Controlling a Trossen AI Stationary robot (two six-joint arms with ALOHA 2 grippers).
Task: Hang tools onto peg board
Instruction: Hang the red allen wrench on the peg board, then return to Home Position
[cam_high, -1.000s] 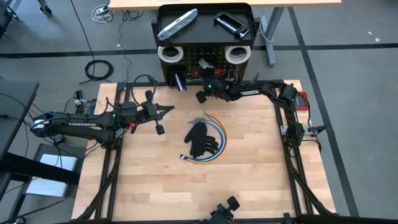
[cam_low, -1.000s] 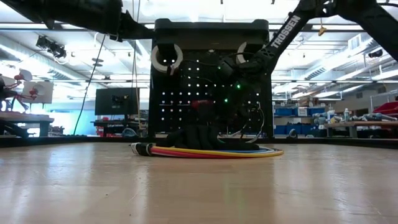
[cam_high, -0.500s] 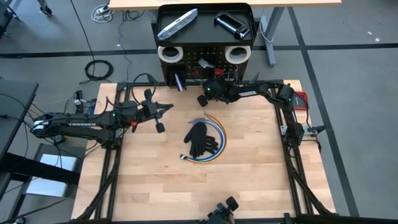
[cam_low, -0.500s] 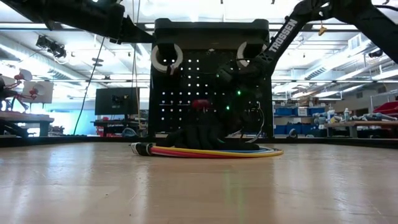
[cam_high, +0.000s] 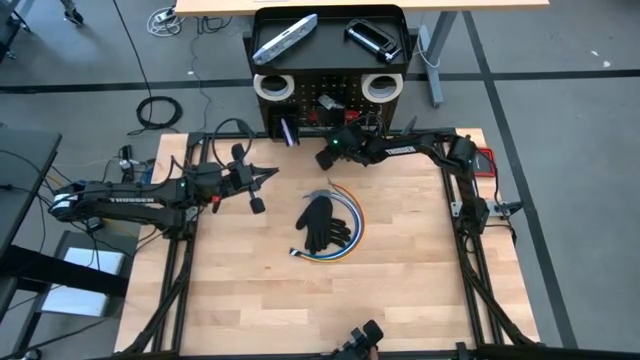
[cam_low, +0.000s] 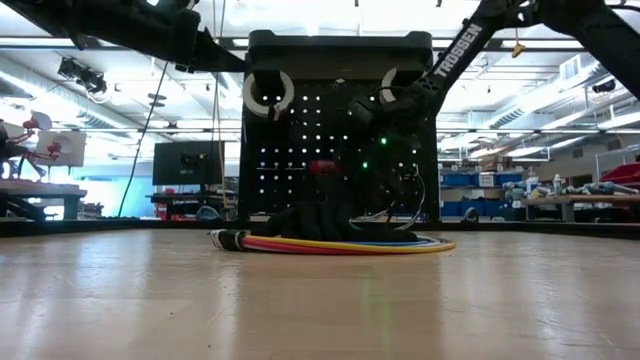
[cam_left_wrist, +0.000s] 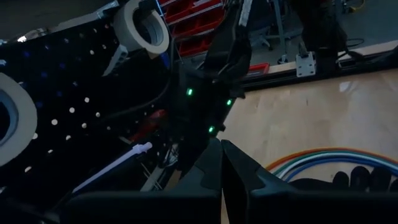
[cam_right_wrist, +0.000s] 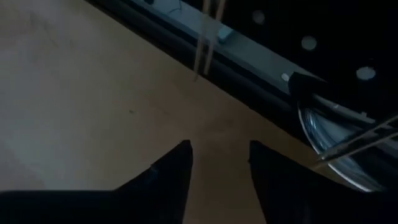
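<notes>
The black peg board (cam_high: 310, 112) stands at the table's far edge. A silver flat bar (cam_high: 285, 38) and a black clamp (cam_high: 372, 38) lie in its top tray. Two white tape rolls (cam_high: 272, 87) (cam_high: 380, 87), a red-handled tool (cam_high: 326, 103) and a purple-handled tool (cam_high: 288, 130) hang on its front. My right gripper (cam_high: 325, 157) hovers just before the board's foot, open (cam_right_wrist: 219, 155) over bare wood, with nothing between its fingers. My left gripper (cam_high: 272, 174) is shut (cam_left_wrist: 221, 168) and empty, left of the board, pointing toward the right arm.
A black glove (cam_high: 322, 222) lies on a coil of coloured cables (cam_high: 352, 232) in the middle of the table. Frame rails run along the left and right sides. The near half of the wooden top (cam_high: 330, 300) is bare.
My right gripper has shifted a little in front of the peg board, and its fingers have opened. The tools on the board have stayed in place.
</notes>
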